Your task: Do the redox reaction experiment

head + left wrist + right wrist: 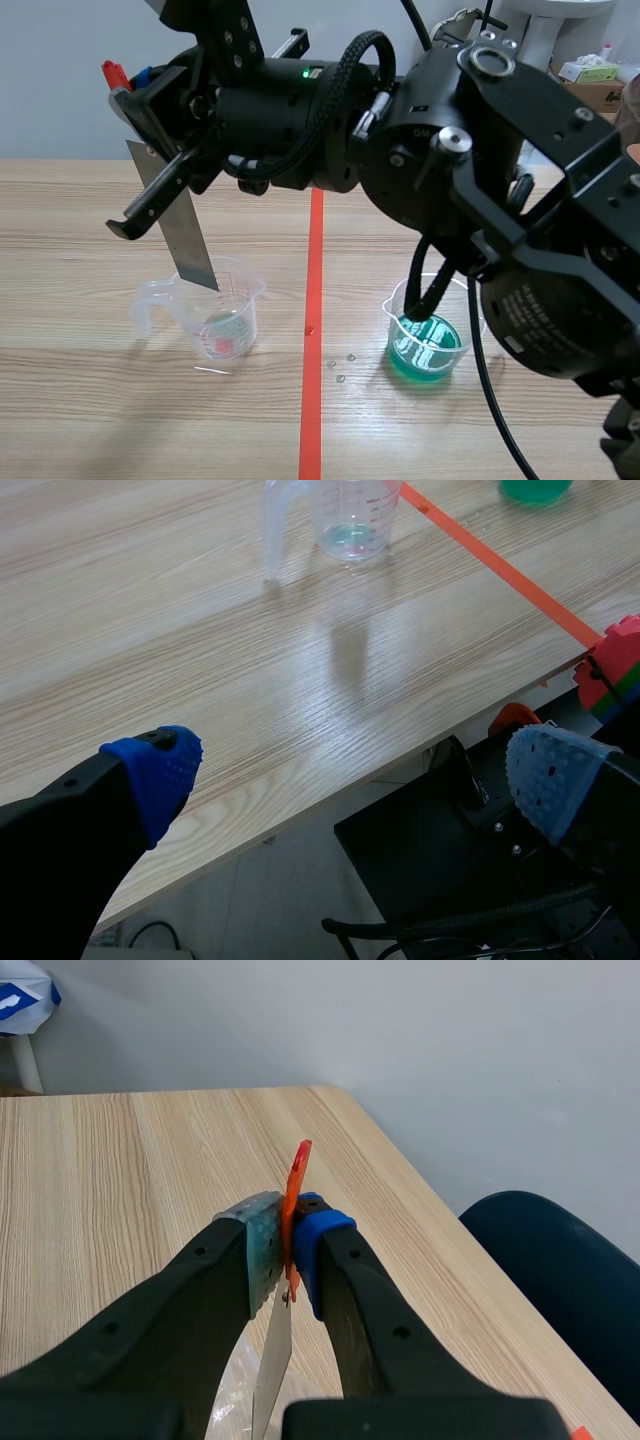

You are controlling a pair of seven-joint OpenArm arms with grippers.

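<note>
Grey metal strip (pixel 190 245), clear beaker (pixel 228 300), green liquid (pixel 440 356), blue dotted pads (pixel 158 770), pale wood-grain table (pixel 80 250)

Can't see the green beaker's (pixel 445 352) far rim in the scene view, it's behind the right arm and its cable (pixel 432 290). Only get a cropped sliver of it from the left wrist view. Lose the clear beaker's (pixel 350 515) rim there too, and can't read its graduations. Lose the metal strip's (pixel 272 1360) lower end between the right gripper's (pixel 287 1250) fingers, cropped at frame edge.

No text or label can be read.
</note>
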